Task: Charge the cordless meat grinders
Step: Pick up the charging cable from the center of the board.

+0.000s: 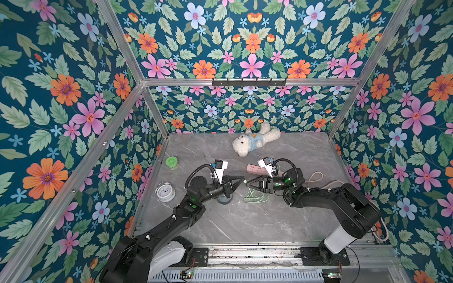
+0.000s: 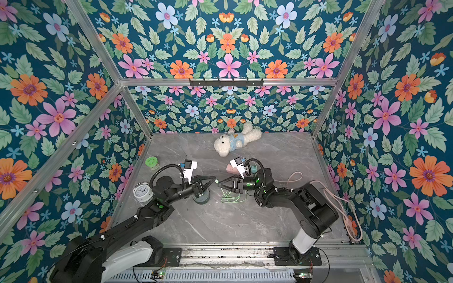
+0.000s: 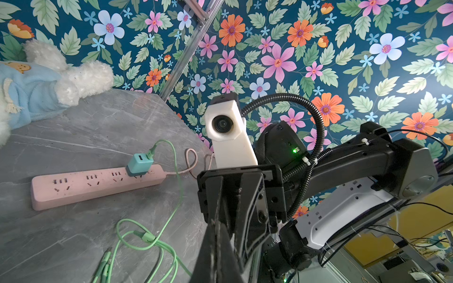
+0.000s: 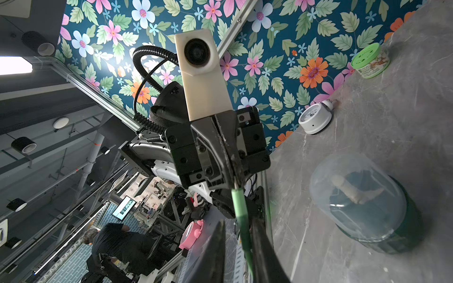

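The meat grinder [image 1: 224, 199] [image 4: 362, 203], a squat cylinder with a clear grey-blue dome on a dark teal base, stands on the table and is mostly hidden under my left gripper in both top views. My left gripper [image 1: 242, 180] [image 4: 234, 181] is shut on the plug end of the green charging cable [image 1: 253, 197] [image 3: 147, 240]. My right gripper [image 1: 248, 183] [image 4: 237, 227] faces it tip to tip. Its jaws stand apart around the cable, which lies against one finger. The cable runs from a teal charger [image 3: 139, 164] plugged into the pink power strip [image 3: 95, 183].
A white teddy bear [image 1: 255, 141] lies at the back. A green-lidded jar [image 1: 172, 162] and a white alarm clock [image 1: 165, 191] stand by the left wall. The strip's pink cord [image 1: 318, 178] loops along the right side.
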Available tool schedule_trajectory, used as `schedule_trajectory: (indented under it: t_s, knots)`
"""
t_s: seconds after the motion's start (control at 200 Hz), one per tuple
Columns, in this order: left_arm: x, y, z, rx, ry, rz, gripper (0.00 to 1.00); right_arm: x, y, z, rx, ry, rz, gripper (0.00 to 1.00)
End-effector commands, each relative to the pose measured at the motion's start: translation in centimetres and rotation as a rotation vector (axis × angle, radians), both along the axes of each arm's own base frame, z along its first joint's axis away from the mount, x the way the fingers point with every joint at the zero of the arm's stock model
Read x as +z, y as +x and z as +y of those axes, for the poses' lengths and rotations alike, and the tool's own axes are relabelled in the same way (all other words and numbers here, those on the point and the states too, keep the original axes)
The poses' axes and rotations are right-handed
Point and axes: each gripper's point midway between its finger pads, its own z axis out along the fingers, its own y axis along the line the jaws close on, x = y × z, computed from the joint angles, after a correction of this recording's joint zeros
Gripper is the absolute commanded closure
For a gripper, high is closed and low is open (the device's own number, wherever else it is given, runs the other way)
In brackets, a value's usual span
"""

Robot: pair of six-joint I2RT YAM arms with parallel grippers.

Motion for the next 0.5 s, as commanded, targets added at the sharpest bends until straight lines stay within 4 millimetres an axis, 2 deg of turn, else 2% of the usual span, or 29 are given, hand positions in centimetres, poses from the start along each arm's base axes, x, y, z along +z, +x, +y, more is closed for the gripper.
schedule_trajectory:
  t_s: [0.0, 0.365, 0.385, 0.495]
  knots:
    - [0.7, -0.1, 0.0, -0.007, -0.023, -0.023, 0.98, 1.6, -0.5, -0.1, 0.020, 0.049, -0.064, 0.80]
    - [0.5, -0.3, -0.1, -0.017, -0.030, -0.017, 0.98, 2.3, -0.5, 0.0, 0.034, 0.055, -0.064, 0.84]
    - [0.5, -0.3, 0.0, -0.016, -0.030, -0.017, 0.98, 1.1, -0.1, 0.3, 0.035, 0.038, -0.036, 0.84]
    - [0.5, -0.4, -0.1, -0.022, -0.031, -0.017, 0.98, 1.0, 0.0, 0.4, 0.035, 0.036, -0.031, 0.85]
